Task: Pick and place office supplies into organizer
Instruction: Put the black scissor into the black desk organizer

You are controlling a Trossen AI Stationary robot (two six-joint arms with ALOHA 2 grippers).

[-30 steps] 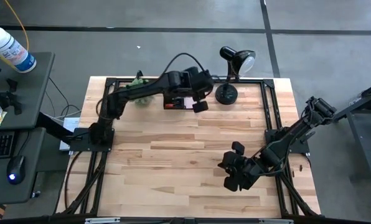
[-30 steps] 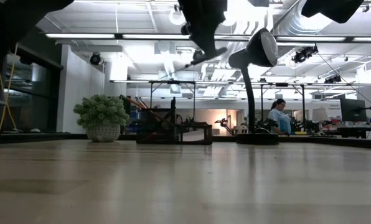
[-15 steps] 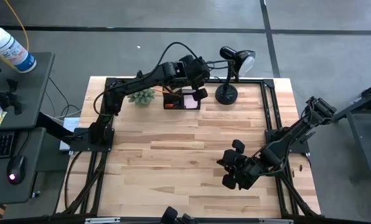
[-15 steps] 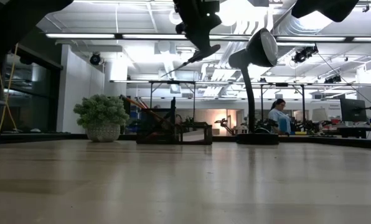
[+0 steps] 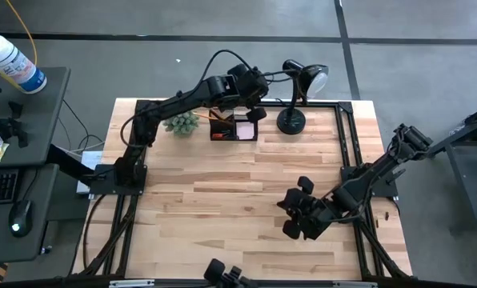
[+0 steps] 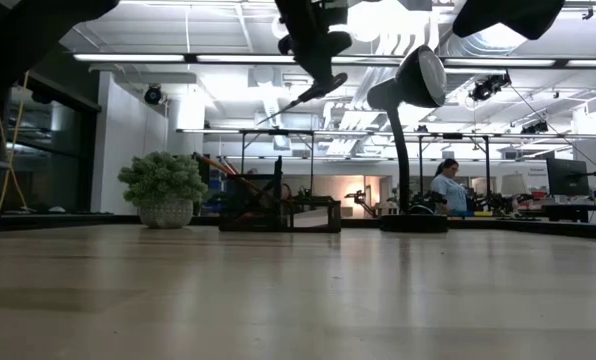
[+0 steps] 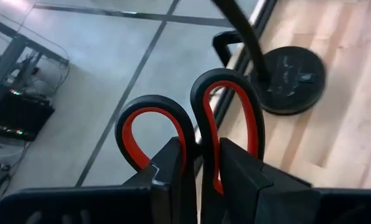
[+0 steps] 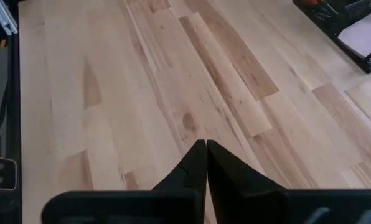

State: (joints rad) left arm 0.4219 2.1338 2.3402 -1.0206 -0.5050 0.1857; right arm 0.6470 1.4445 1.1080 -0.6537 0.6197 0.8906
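My left gripper (image 5: 253, 98) hangs over the far edge of the table, above the black organizer (image 5: 232, 128), and is shut on the scissors (image 7: 201, 124), whose black handles are lined with red. In the low view the blades (image 6: 296, 101) slant down toward the table's left, high above the organizer (image 6: 278, 205). A pink sticky-note pad (image 5: 243, 128) lies in the organizer, and orange items (image 5: 216, 134) sit at its left end. My right gripper (image 5: 296, 220) hovers shut over the right middle of the table, touching nothing. My left gripper pinches the scissors between its two fingers (image 7: 173, 171) where the two handle loops meet (image 7: 204, 146). Both loops stick out past the fingertips. The scissors are lifted clear, and their blades slant down below the gripper.
A black desk lamp stands with its round base (image 5: 290, 121) right of the organizer and its head (image 5: 312, 77) near my left gripper. A green spiky plant (image 5: 181, 124) sits left of the organizer. Bare wood (image 5: 222, 208) fills the middle and near part of the table.
My left gripper has carried the scissors toward the table's far edge, from just near the organizer to above it. The scissors have tipped, so that the blades now show as a long slanting line in the low view. My right gripper has edged a little toward the table's left.
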